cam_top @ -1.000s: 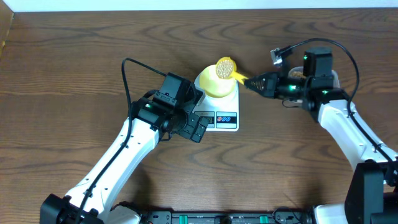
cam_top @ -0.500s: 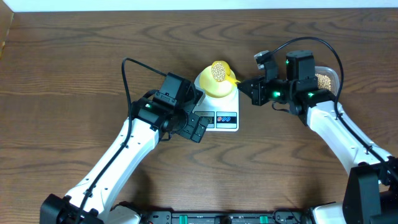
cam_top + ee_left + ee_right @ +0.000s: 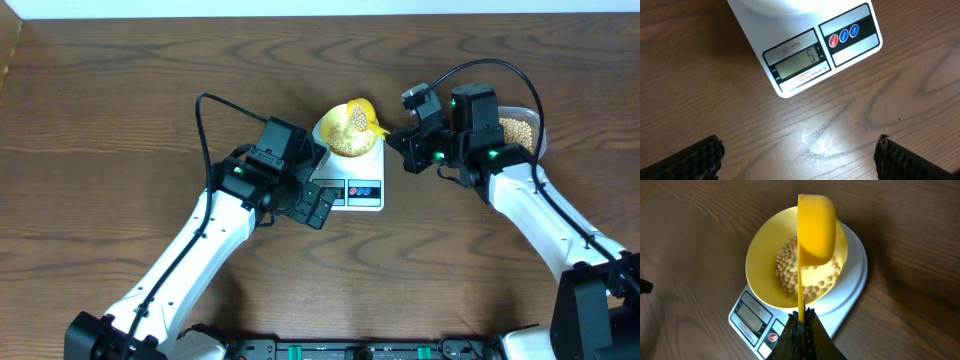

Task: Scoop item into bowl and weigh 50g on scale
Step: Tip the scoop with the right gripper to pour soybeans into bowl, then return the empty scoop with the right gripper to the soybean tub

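Note:
The pale-yellow bowl [image 3: 345, 132] stands on the white scale [image 3: 362, 189] and holds tan beans [image 3: 790, 272]. My right gripper [image 3: 802, 317] is shut on the handle of a bright yellow scoop [image 3: 816, 227], which is turned on its side above the bowl [image 3: 760, 260]. In the overhead view the right gripper [image 3: 397, 135] is just right of the scale. My left gripper [image 3: 799, 156] is open and empty over bare wood in front of the scale [image 3: 850, 35], whose display [image 3: 800, 61] shows a 5. In the overhead view it [image 3: 318, 205] is at the scale's front left.
A clear plastic tub [image 3: 520, 128] with more beans stands at the right, behind my right arm. A black cable loops above each arm. The table's far edge runs along the top of the overhead view.
My right gripper moved left toward the scale and rolled the scoop onto its side; some beans left the scoop and now lie in the bowl. The left arm has not moved.

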Robot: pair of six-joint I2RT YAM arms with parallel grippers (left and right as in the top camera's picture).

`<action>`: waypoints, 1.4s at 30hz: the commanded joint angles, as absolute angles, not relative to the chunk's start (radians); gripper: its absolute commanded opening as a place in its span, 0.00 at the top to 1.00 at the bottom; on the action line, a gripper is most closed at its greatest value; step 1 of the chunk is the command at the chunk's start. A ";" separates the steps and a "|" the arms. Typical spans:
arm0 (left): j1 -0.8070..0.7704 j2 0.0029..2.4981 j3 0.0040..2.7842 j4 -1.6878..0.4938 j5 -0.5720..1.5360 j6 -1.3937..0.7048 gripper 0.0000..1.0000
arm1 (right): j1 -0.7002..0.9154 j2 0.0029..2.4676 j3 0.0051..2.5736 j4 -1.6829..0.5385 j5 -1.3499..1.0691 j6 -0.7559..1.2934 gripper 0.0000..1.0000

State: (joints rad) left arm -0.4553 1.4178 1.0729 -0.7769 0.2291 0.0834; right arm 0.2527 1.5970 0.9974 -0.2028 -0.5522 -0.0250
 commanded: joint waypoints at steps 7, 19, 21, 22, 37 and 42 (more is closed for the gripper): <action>-0.456 1.425 1.062 -0.776 0.216 0.097 0.02 | 0.267 1.537 1.000 -0.207 -0.521 -0.137 0.99; -0.456 1.425 1.062 -0.776 0.216 0.097 0.02 | 0.336 1.477 1.001 -0.217 -0.353 -0.229 0.99; -0.456 1.425 1.062 -0.776 0.216 0.097 0.02 | 0.345 1.467 1.001 -0.218 -0.323 -0.242 0.99; -0.456 1.425 1.062 -0.776 0.216 0.097 0.02 | 0.350 1.461 1.001 -0.219 -0.302 -0.242 0.99; -0.456 1.425 1.062 -0.776 0.216 0.097 0.02 | 0.469 1.448 1.001 -0.229 -0.178 -0.373 0.99; -0.456 1.425 1.062 -0.776 0.216 0.097 0.02 | 0.461 1.416 1.001 -0.237 -0.168 -0.258 0.99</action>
State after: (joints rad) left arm -0.4553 1.4178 1.0729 -0.7773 0.2291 0.0834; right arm 0.4622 1.4609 0.9974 -0.2382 -0.1818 -0.3408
